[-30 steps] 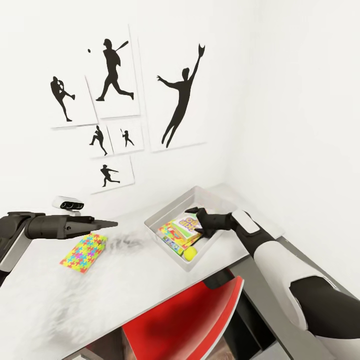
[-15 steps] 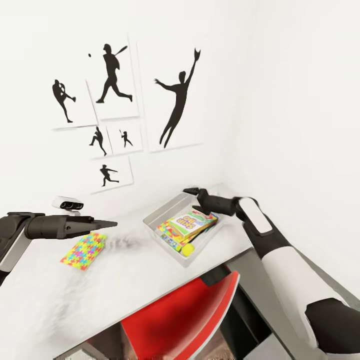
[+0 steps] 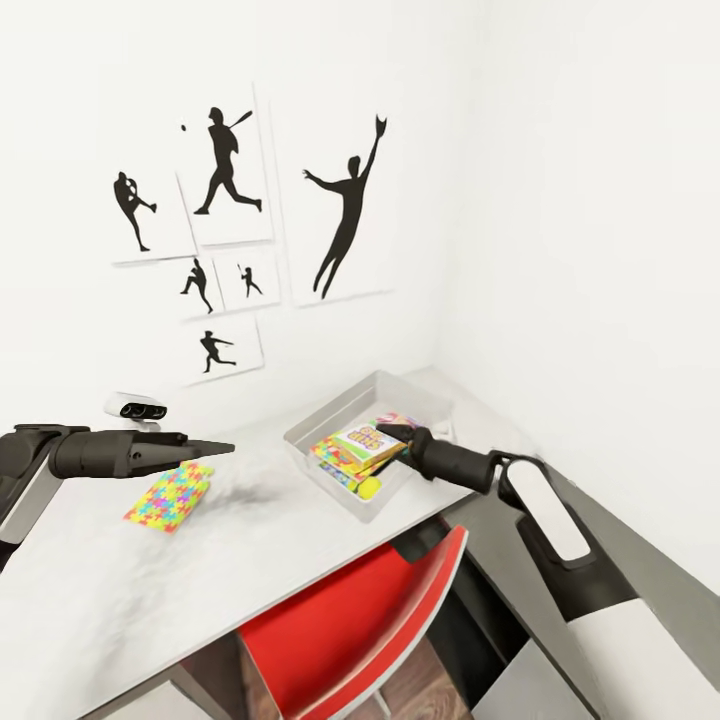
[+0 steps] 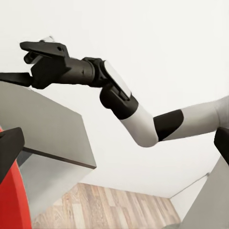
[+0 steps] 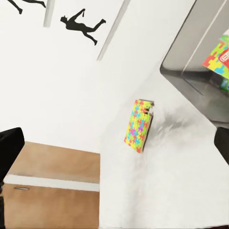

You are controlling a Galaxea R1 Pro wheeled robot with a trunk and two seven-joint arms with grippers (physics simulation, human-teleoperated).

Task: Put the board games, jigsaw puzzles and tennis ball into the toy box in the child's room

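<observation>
The light-grey toy box (image 3: 305, 447) stands on the table (image 3: 250, 545) near the wall corner. In it lie a SKIP-BO board game (image 3: 362, 441), another colourful flat box under it, and the tennis ball (image 3: 370, 488). My right gripper (image 3: 384, 432) hovers low over the box, just above the board game, open and holding nothing; its fingers (image 5: 10, 148) stand far apart. One jigsaw puzzle (image 3: 170, 497) lies flat on the table left of the box, also seen from the right wrist as the puzzle (image 5: 138, 126). My left gripper (image 3: 218, 447) hangs open just above and beyond the puzzle.
A red chair (image 3: 350, 630) is tucked under the table's front edge. A small white camera (image 3: 135, 407) sits on my left wrist. Black baseball silhouette prints (image 3: 230, 165) hang above. The lower dark-grey wing (image 3: 640, 560) runs along the right wall.
My right gripper rose out of the toy box, leaving the board game inside, then swung back low over the box's near side. The left arm stayed put. The view shifted slightly.
</observation>
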